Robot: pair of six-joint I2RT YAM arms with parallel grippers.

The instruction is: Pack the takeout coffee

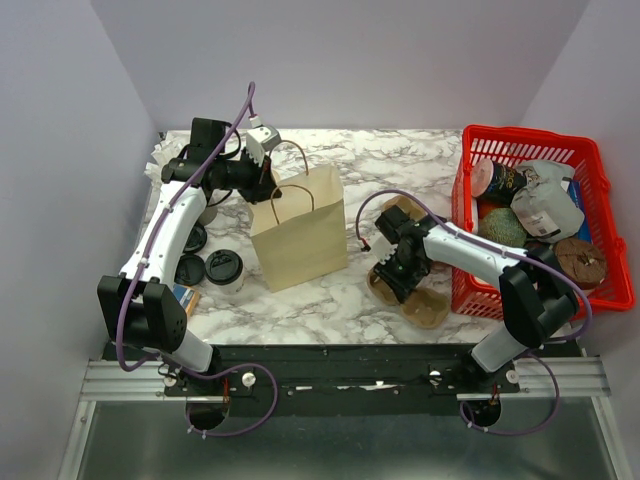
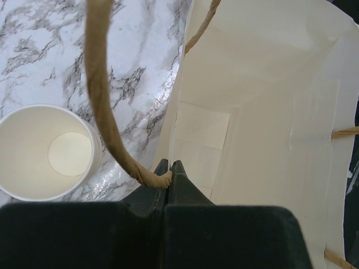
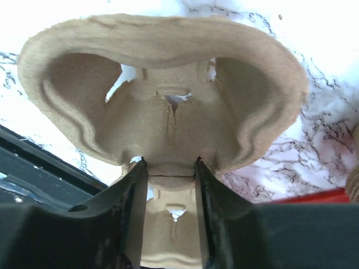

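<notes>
The takeout coffee [image 1: 224, 268], a small white cup with a black lid, stands on the marble left of the upright brown paper bag [image 1: 300, 230]. My left gripper [image 1: 262, 150] [image 2: 170, 164] is shut on the bag's rim where a twisted handle [image 2: 101, 101] joins it, and the bag's inside [image 2: 263, 112] shows empty. My right gripper [image 1: 392, 280] [image 3: 169, 162] is low over a brown cardboard cup carrier [image 1: 428, 308] [image 3: 162, 73], its jaws pressed against both sides of the carrier's narrow middle.
Loose black lids [image 1: 190, 268] lie beside the coffee. An empty lidless white cup [image 2: 47, 151] stands left of the bag. A red basket [image 1: 540, 140] of groceries fills the right side. Purple walls close in the back and sides.
</notes>
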